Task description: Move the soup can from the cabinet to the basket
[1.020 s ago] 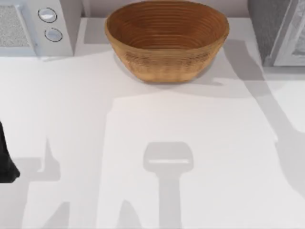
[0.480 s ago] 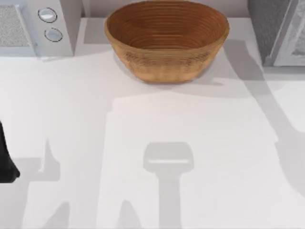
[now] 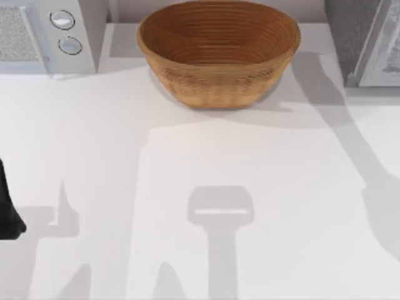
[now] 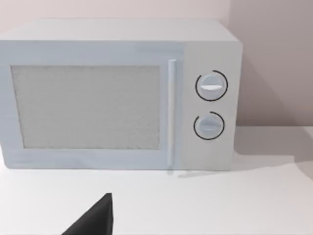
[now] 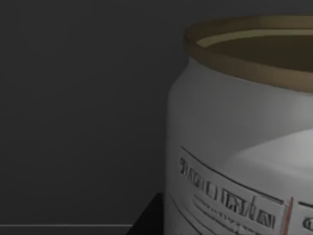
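The soup can (image 5: 234, 147) stands upright and very close in the right wrist view, a silver-white cylinder with a rimmed top and a printed label, against the cabinet's dark inner wall (image 5: 78, 107). A dark piece of my right gripper (image 5: 146, 219) shows beside the can's base. In the top view the cabinet (image 3: 359, 37) is at the back right, a dark grey speckled box with a pale framed door. The brown woven basket (image 3: 219, 53) sits at the back centre. My left gripper (image 3: 9, 206) is parked at the left edge of the table.
A white microwave (image 3: 44, 34) with two round knobs stands at the back left, and it faces the left wrist camera (image 4: 117, 93). The white tabletop (image 3: 206, 162) stretches between basket and front edge, crossed by arm shadows.
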Robot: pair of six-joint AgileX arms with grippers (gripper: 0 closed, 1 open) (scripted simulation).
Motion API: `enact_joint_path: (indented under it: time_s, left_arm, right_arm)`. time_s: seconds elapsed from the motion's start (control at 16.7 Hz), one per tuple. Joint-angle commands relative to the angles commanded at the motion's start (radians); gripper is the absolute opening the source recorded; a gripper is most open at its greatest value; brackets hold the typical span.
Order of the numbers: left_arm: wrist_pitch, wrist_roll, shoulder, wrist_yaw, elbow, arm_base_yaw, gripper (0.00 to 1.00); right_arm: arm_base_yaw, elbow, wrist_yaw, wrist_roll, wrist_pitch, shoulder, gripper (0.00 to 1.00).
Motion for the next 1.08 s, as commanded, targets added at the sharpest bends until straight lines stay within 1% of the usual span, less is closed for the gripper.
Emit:
enact_joint_path:
  time_s: [0.72,1.08]
  left_arm:
    - [0.0,0.0,0.0,0.0,0.0,0.0,1.0]
    - [0.0,0.0,0.0,0.0,0.0,0.0,1.0]
  right_arm:
    - [0.245,-0.098,0.24,0.0,-0.263,-0.371,0.0]
    - [0.246,-0.108,0.244,0.002,-0.268,-0.376,0.0]
